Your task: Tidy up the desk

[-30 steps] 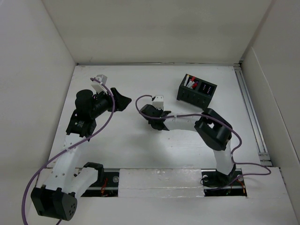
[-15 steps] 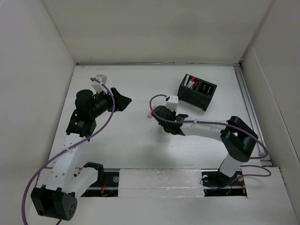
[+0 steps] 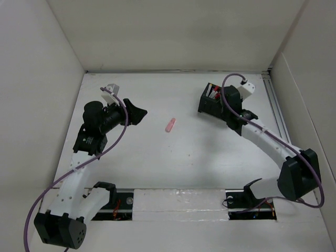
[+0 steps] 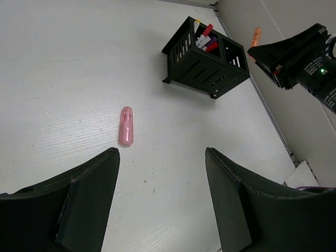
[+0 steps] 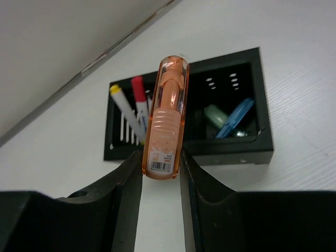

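My right gripper [image 5: 159, 157] is shut on an orange capped tube [image 5: 167, 121], which stands upright between its fingers. It hovers over the black two-compartment organizer [image 3: 212, 107] at the back right of the desk [image 3: 157, 157]. In the left wrist view the orange tube's tip [image 4: 255, 37] shows above the right gripper [image 4: 257, 48], to the right of the organizer [image 4: 205, 58]. A pink tube [image 3: 169, 125] lies loose near the middle of the desk. My left gripper [image 3: 137, 113] hangs open to its left, above the desk, with nothing between its fingers [image 4: 94, 178].
The organizer [image 5: 210, 152] holds red and yellow markers [image 5: 137, 100] in one compartment and a green and a blue item [image 5: 231, 118] in the other. White walls close in three sides. A metal rail [image 3: 281, 126] runs along the right edge.
My right arm swung from the middle of the desk to above the organizer, carrying the orange tube. The pink tube now lies uncovered. The left arm stayed put.
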Robot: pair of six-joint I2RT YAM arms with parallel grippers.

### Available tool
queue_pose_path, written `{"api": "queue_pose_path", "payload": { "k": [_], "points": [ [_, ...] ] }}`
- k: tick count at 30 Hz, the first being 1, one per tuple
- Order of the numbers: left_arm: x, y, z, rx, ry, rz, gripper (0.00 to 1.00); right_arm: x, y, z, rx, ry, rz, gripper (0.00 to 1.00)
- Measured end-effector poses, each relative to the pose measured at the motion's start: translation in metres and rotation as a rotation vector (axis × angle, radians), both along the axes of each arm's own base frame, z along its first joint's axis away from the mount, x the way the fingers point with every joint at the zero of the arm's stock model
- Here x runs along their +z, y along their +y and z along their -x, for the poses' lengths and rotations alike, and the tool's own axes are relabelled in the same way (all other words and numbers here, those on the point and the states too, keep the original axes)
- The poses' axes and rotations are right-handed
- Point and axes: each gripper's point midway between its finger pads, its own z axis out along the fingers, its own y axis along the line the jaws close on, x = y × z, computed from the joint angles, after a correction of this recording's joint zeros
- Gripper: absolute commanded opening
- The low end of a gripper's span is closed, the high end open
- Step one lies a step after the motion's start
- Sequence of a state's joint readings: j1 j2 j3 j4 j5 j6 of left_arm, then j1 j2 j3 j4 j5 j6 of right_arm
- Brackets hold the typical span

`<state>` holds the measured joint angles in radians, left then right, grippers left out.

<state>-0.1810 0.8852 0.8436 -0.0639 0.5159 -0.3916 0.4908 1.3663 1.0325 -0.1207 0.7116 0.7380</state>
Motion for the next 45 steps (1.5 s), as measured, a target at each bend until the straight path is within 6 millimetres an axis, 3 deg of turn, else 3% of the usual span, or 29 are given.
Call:
{"api": "queue_pose_path", "payload": {
  "k": [4, 8, 11, 12, 16, 20, 23, 25, 27, 30, 33, 34, 35, 40, 45],
  "points": [
    [0.004, 0.0, 0.002, -0.001, -0.015, 0.003, 0.62, -0.004, -0.044, -0.017, -0.084, 0.004, -0.024, 0.22],
    [0.005, 0.0, 0.002, -0.003, -0.016, 0.004, 0.62, -0.021, -0.072, -0.027, -0.133, 0.042, -0.032, 0.29],
    [0.004, 0.0, 0.002, -0.003, -0.016, 0.004, 0.62, -0.034, -0.079, -0.031, -0.132, 0.075, -0.042, 0.45],
    [0.005, 0.0, 0.002, -0.003, -0.016, 0.004, 0.62, -0.034, -0.079, -0.032, -0.13, 0.076, -0.042, 0.45],
    [0.004, 0.0, 0.002, -0.003, -0.015, 0.004, 0.62, -0.04, -0.077, -0.036, -0.106, 0.094, -0.058, 0.62],
    [0.004, 0.0, 0.002, -0.002, -0.014, 0.003, 0.62, -0.04, -0.068, -0.036, -0.08, 0.093, -0.061, 0.62],
    [0.003, 0.0, 0.001, -0.003, -0.01, 0.002, 0.62, -0.033, -0.043, -0.033, -0.015, 0.072, -0.061, 0.44],
    [0.001, 0.0, 0.0, -0.003, -0.003, 0.001, 0.62, -0.023, -0.012, -0.029, 0.065, 0.032, -0.072, 0.2],
    [0.0, 0.0, -0.001, -0.002, 0.0, 0.001, 0.62, -0.017, 0.025, -0.021, 0.157, 0.006, -0.077, 0.16],
    [0.0, 0.0, -0.001, 0.0, -0.001, 0.0, 0.62, -0.023, 0.084, -0.01, 0.293, 0.008, -0.079, 0.24],
    [0.0, 0.0, -0.001, 0.002, -0.001, 0.0, 0.62, -0.054, 0.13, -0.009, 0.375, 0.089, -0.033, 0.56],
    [0.0, 0.0, -0.001, 0.002, -0.001, 0.0, 0.62, -0.068, 0.142, -0.011, 0.393, 0.126, -0.011, 0.75],
    [0.0, 0.0, -0.001, 0.001, 0.0, 0.0, 0.62, -0.081, 0.153, -0.012, 0.406, 0.161, 0.012, 0.79],
    [0.0, 0.0, -0.001, 0.003, -0.002, -0.001, 0.62, -0.133, 0.187, -0.006, 0.466, 0.3, 0.13, 0.82],
    [0.0, 0.001, -0.001, 0.005, -0.002, -0.001, 0.63, -0.154, 0.208, -0.001, 0.5, 0.365, 0.18, 0.76]
  ]
}}
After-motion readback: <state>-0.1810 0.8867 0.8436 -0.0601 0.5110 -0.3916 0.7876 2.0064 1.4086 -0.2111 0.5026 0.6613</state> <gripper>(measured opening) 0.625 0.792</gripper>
